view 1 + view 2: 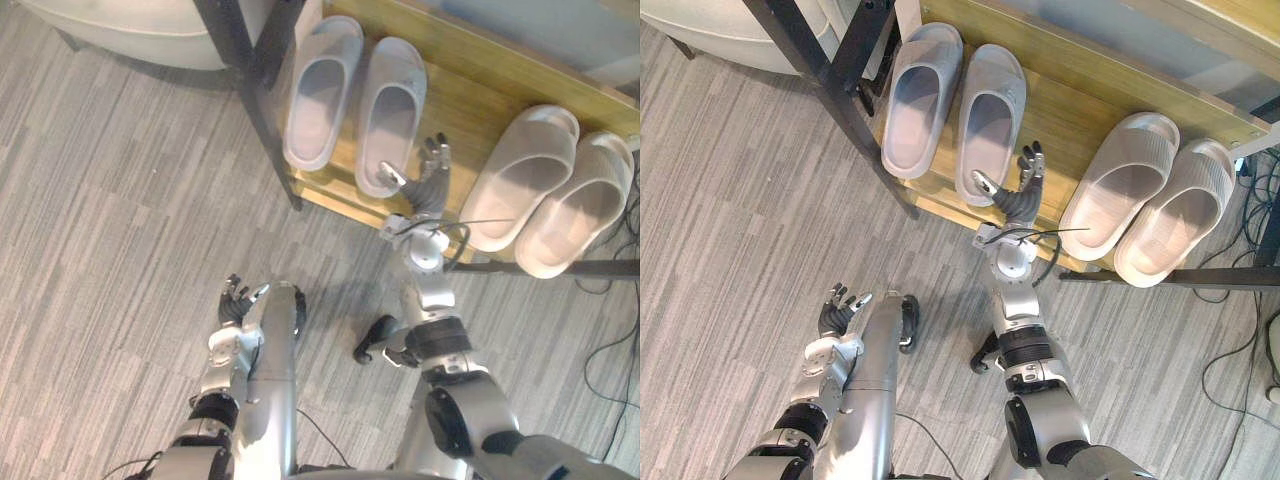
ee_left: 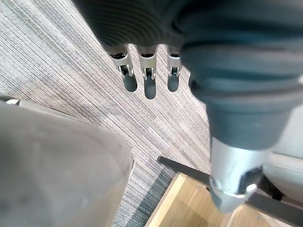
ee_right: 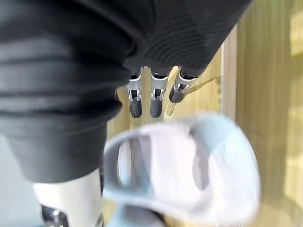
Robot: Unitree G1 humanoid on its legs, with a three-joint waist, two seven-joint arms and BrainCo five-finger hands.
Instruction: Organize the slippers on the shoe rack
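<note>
Fingers spread, the right hand was poised over a pale grey moulded-foam slipper, likely light and squashy, best pinched at the heel rim beside its thumb.

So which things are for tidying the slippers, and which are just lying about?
For the job: grey slippers, beige slippers, rack, right hand, open beside the grey pair.

Just about: pale round thing past the rack's corner, floor, left hand, open over the floor.
</note>
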